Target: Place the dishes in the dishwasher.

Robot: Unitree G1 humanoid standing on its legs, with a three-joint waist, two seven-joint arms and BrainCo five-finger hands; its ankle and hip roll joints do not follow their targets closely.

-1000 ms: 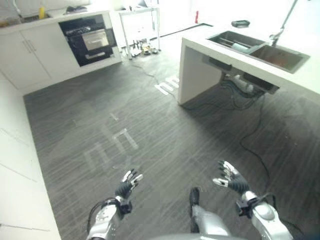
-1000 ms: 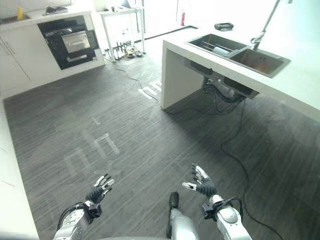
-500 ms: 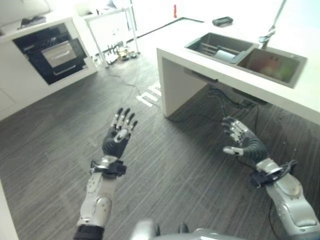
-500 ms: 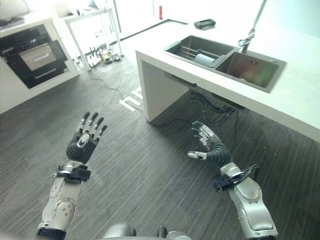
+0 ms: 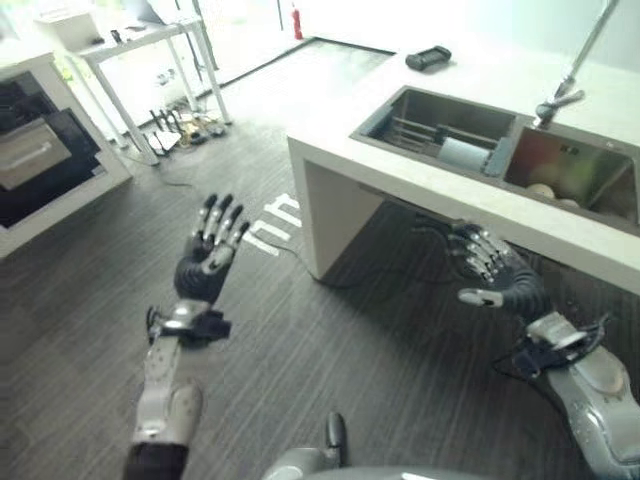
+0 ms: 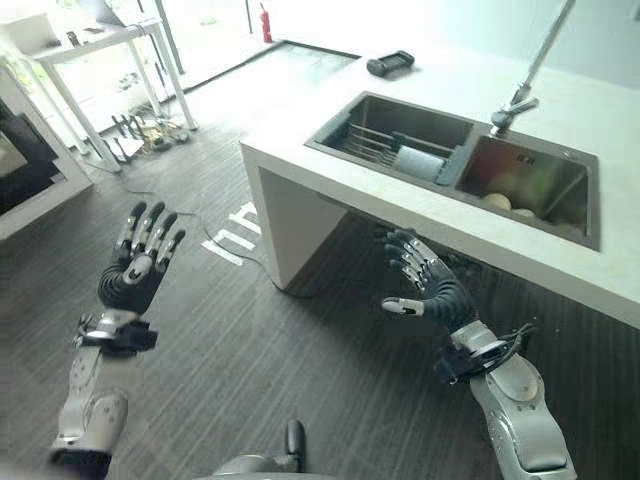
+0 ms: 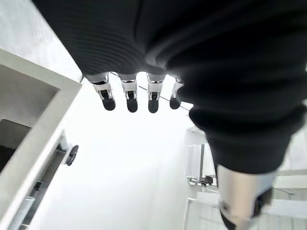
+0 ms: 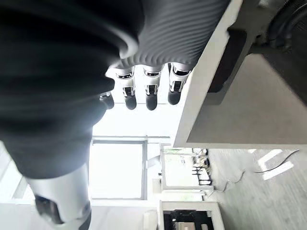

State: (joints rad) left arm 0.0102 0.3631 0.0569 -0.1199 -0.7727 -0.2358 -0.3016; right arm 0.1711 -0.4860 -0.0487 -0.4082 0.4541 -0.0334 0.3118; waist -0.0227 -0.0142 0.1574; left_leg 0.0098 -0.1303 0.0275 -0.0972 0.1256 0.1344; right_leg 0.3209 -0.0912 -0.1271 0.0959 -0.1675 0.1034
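Left hand: fingers straight and spread, raised over the dark floor, holding nothing.
Right hand: fingers apart, loosely bent, empty, just in front of the white counter.
Sink: far right; a pale cup lay on its side in the left basin.
Rack: beside the cup.

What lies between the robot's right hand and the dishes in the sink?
In the right eye view, the white counter edge and the sink's steel rim lie between the right hand, raised in front of the counter, and the dishes in the sink.
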